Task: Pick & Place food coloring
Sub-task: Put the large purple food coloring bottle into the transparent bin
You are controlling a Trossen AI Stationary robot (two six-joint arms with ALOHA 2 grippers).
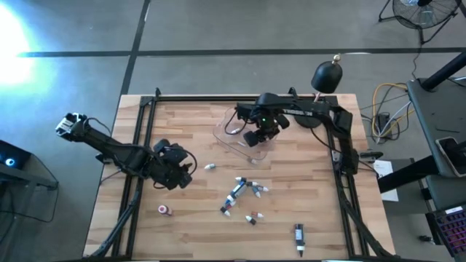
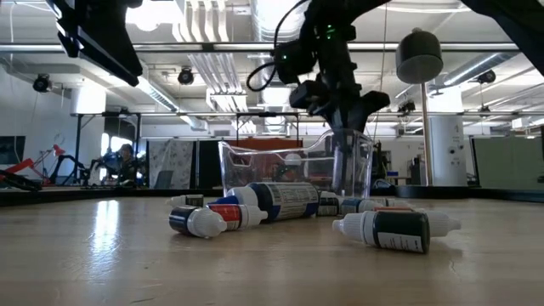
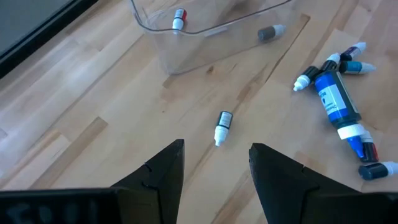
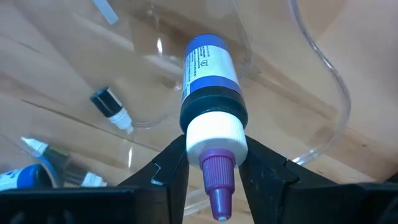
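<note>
My right gripper [image 1: 261, 137] is over the clear plastic tray [image 1: 231, 138] at the table's far middle. It is shut on a food coloring bottle [image 4: 210, 68] with a blue label, white collar and purple tip. In the low view it reaches down into the tray [image 2: 255, 166]. My left gripper [image 3: 214, 171] is open and empty above the table's left middle [image 1: 182, 173], with a small white-capped bottle [image 3: 222, 126] lying on its side ahead of it. Several more bottles lie on their sides in a cluster [image 1: 240, 191] at mid-table. My right gripper pinches the bottle's white collar [image 4: 214, 132] between its two fingers [image 4: 168, 168], just below the purple tip. The fingers come from above, slanting down. The bottle's body [image 4: 208, 62] reaches past the fingertips down into the tray, purple tip toward the wrist. Whether its lower end touches the tray floor I cannot tell.
A red-labelled bottle [image 3: 178, 18] lies in the tray, and a grey one [image 3: 270, 32] lies at its wall. Single bottles lie at the near left [image 1: 165, 210] and near right [image 1: 299, 236], and two at the near middle. A black frame [image 1: 145, 109] borders the table.
</note>
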